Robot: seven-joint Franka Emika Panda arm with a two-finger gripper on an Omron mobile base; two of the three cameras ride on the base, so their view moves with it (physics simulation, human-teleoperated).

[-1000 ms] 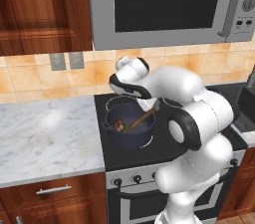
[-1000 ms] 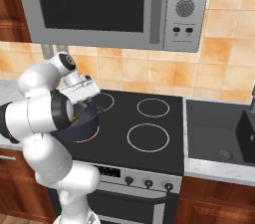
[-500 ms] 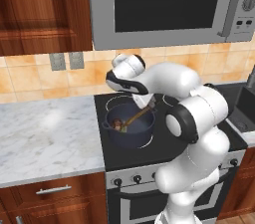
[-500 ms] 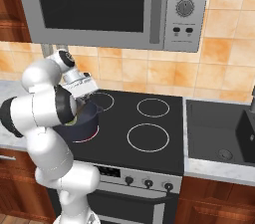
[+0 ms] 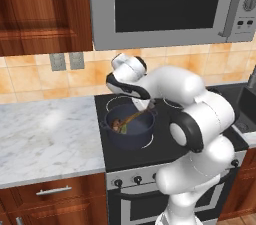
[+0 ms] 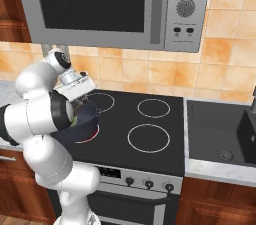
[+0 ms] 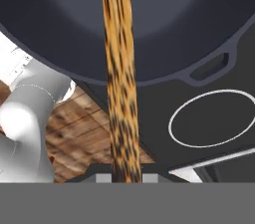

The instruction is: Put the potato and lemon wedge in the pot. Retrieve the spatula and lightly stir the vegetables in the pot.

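Stirring step in hand: the gripper (image 5: pixel 150 105) is clamped on the upper end of the spatula (image 5: pixel 134 117), jaws drawn in close around the thin handle. In the hand view the spatula (image 7: pixel 119 73) runs straight away from the fingertips, handle nearest, head out of frame over the pot (image 7: pixel 149 24).

Key relation: the spatula's long axis slants down and to the left from the gripper into the pot (image 5: pixel 129 128), which sits on the front left burner of the stove (image 5: pixel 165 141). The head end lies below and left of the hand, low inside the pot, close to a small brown lump that I take to be the potato (image 5: pixel 117 125). Contact between head and potato: cannot tell. The lemon wedge is too small to make out. In the right base view the arm covers most of the pot (image 6: pixel 85 121).

Change from the earlier frames: the hand has shifted only slightly over the pot, and the handle leans across it about as before; the pot has not shifted on its burner.

Judgement: any next stir means sweeping the head across the pot floor while the handle stays clear of the near rim.
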